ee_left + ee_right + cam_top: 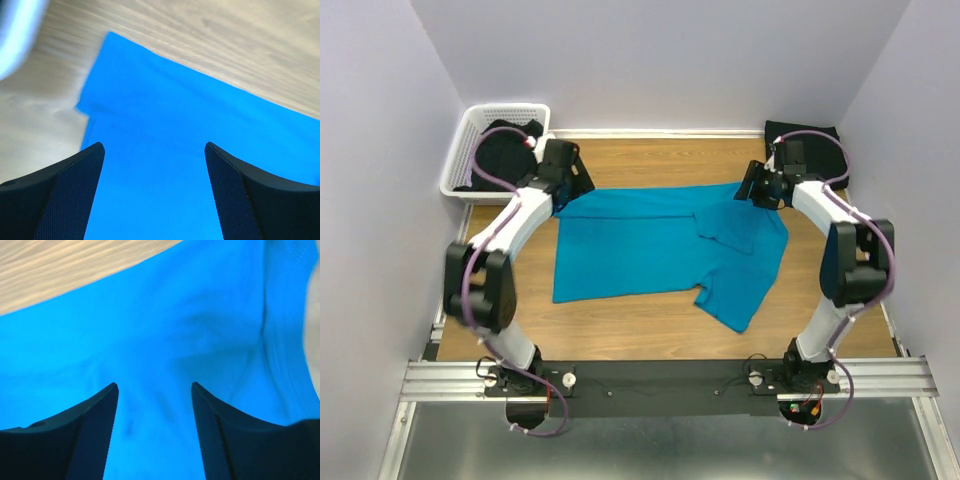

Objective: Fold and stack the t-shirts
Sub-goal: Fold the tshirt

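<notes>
I see the soft teal t-shirt, partly folded, on the woodgrain table; left gripper at ten o'clock, right gripper at two, both gaping, empty.

I note the teal t-shirt lies spread flat mid-table, one sleeve folded in over its right side, its lower right part skewed. A black t-shirt sits folded at the far right. A second black t-shirt is heaped in the basket.
</notes>
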